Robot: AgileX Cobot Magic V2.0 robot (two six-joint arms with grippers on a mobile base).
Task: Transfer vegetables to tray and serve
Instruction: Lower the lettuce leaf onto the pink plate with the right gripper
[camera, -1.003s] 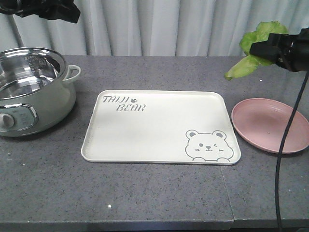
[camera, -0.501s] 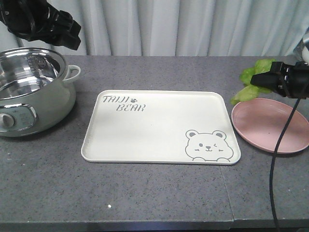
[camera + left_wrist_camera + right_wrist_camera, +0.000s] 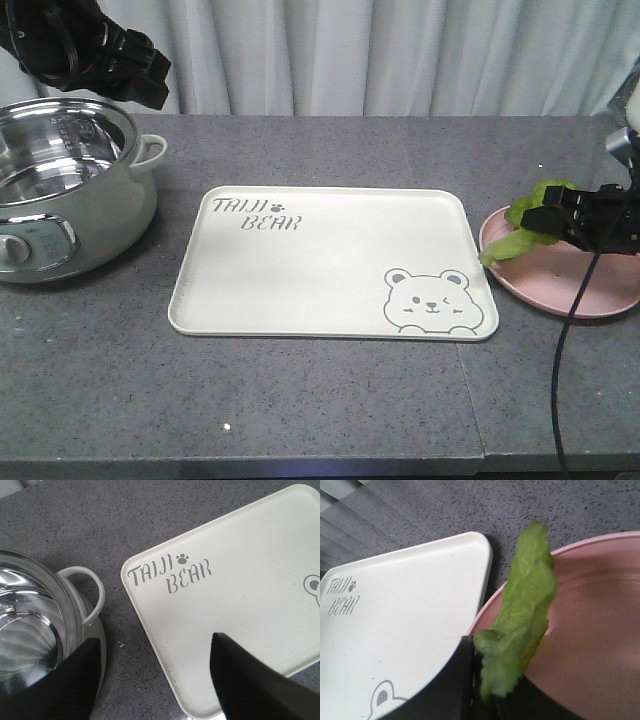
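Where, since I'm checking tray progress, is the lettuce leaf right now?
In the front view, the lettuce leaf hangs from the right gripper at far right, over the pink plate, just beside the tray.

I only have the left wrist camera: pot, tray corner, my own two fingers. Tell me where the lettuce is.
Observer: The lettuce leaf is pinched in the right gripper, above the left rim of the pink plate.
Operator: Say whether any of it is on the tray.
Observer: None. The tray carries only its print. The right wrist view shows the leaf over the plate's edge, beside the tray's corner.
Operator: Report where the tip is.
Observer: It sticks out past the plate's rim, over the grey table between plate and tray. I cannot tell whether the leaf touches the plate.
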